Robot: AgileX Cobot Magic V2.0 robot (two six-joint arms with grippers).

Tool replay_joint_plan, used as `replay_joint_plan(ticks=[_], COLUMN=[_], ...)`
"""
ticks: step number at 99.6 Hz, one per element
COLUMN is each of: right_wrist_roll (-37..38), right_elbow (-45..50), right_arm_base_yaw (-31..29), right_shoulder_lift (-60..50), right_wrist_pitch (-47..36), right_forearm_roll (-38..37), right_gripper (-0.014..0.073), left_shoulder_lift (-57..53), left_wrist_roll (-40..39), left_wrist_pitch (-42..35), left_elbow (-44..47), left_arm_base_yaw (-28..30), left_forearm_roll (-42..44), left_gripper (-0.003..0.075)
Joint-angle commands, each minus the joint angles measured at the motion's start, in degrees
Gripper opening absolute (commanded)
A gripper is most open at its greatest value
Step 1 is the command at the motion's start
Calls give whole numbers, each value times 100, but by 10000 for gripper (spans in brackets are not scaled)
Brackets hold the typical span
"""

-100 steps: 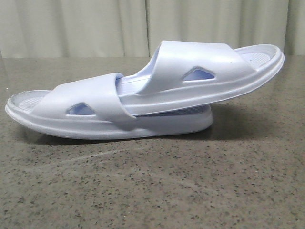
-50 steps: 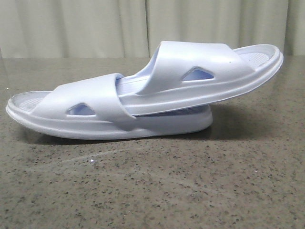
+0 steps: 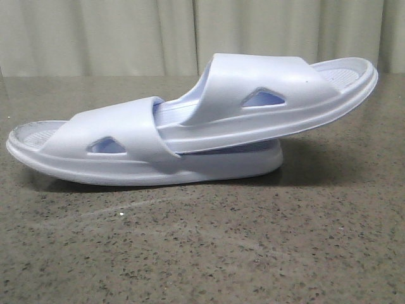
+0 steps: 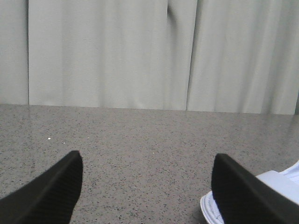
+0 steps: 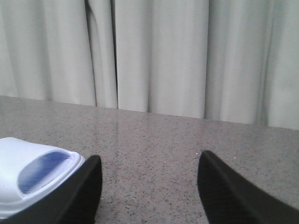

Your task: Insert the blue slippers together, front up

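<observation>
Nearest in the front view: speckled grey-brown worktop (image 3: 202, 253), bare across the foreground.

Mid-worktop: blue slippers (image 3: 190, 130) nested as a pair, seen side-on. Lower slipper (image 3: 126, 152) resting sole-down on the worktop, strap toward the left with a triangular side hole visible. Upper slipper (image 3: 266, 101) pushed in under that strap, its inserted end hidden, its far end tilted upward to the right and raised clear of the worktop. Ribbed footbeds visible at both outer ends. Soft shadow beneath the raised part.

Farthest: pale pleated curtain (image 3: 190, 35) behind the back edge of the worktop.

Left wrist view: left hand (image 4: 145, 186) spread wide, dark textured fingertips (image 4: 51, 191) well apart, nothing between them; one end of a slipper showing just beside one fingertip, contact not determinable.

Right wrist view: right hand (image 5: 147, 186) likewise spread wide, fingertips (image 5: 229, 191) well apart, nothing gripped; end of a slipper with a bluish opening close beside one fingertip, contact not determinable.

Neither hand visible in the front view.
</observation>
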Motion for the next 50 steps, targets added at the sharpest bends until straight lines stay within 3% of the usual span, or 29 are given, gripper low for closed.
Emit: replay_joint_plan(ticks=[1, 16, 38, 50], right_wrist_roll=[-79, -79, -79, -79], right_elbow=[-147, -147, -147, -147], right_arm_base_yaw=[3, 3, 3, 3], right_shoulder_lift=[59, 59, 59, 59], right_wrist_pitch=[-491, -659, -675, -675], right_forearm_roll=[11, 11, 11, 11], right_gripper=[381, 294, -14, -106], left_shoulder_lift=[59, 59, 59, 59], left_wrist_roll=[-63, -63, -63, -63], left_wrist_pitch=[-184, -184, -184, -184], left_elbow=[-148, -148, -148, -148], left_arm_base_yaw=[8, 8, 8, 8], left_forearm_roll=[-133, -133, -142, -142], left_gripper=[507, 445, 181, 48])
